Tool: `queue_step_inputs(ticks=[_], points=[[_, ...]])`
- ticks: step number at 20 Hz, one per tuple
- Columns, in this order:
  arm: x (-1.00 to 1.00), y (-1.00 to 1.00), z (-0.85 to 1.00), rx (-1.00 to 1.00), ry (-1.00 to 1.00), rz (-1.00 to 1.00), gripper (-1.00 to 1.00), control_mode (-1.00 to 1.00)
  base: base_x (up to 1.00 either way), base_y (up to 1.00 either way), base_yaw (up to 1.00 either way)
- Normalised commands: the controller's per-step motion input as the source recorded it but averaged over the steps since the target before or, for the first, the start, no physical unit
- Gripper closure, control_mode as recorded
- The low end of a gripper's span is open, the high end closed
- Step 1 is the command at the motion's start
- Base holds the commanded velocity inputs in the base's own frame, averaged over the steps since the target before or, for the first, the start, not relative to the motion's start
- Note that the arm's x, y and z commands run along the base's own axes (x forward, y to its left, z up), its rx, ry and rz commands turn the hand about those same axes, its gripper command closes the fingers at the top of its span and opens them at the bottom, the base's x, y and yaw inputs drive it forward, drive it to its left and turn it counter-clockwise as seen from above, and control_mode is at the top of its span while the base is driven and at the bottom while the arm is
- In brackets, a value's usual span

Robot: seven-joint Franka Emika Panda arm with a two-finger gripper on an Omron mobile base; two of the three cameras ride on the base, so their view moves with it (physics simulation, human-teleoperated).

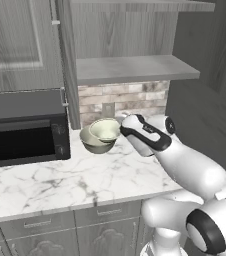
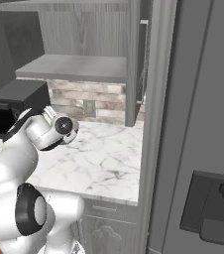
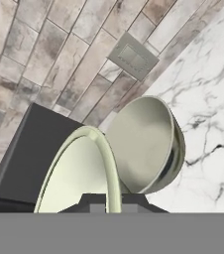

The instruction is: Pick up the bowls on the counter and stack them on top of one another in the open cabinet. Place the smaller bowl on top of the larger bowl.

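The open grey wood-grain wall cabinet [image 1: 135, 67] hangs above the work area, its flat shelf bare, with the tall narrow door [image 1: 69, 65] standing edge-on beside the black microwave [image 1: 25, 127]. Below, the white marble desk [image 1: 60, 175] with grey veins runs back to a brick-pattern backsplash carrying a grey outlet plate [image 3: 133, 55].

The deep olive-grey larger bowl [image 1: 96, 142] sits on the desk near the backsplash, just right of the microwave. The small cream-white smaller bowl [image 1: 105, 129] is tilted up over it, rim close against the big bowl, its far side apparently lifted.

The gripper [image 3: 105, 201] is pressed together on the near rim of the small cream bowl, a thin pinch at the edge.

Risks, as I judge them: a pinch on one point of a shallow rim gives little hold, so the bowl could swing or slip out during the lift. Since it hangs against the olive bowl, raising it carelessly could drag or tip the larger one. The shelf edge and door also crowd the path upward. Shelving the small bowl first would reverse the stacking order.
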Motion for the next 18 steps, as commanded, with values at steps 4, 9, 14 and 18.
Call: queue_step_inputs(ticks=[4, 9, 14, 18], points=[[0.32, -0.17, -0.02, 0.02, 0.0, 0.0, 1.0, -1.0, 0.0, 0.0, 0.0], [0.35, -0.04, -0.05, 0.0, 0.0, 0.0, 1.0, -1.0, 0.0, 0.0, 0.0], [0.01, 0.0, 0.0, 0.0, 0.0, 0.0, 1.0, -1.0, 0.0, 0.0, 0.0], [0.07, 0.01, -0.05, 0.0, 0.0, 0.0, 1.0, -1.0, 0.0, 0.0, 0.0]])
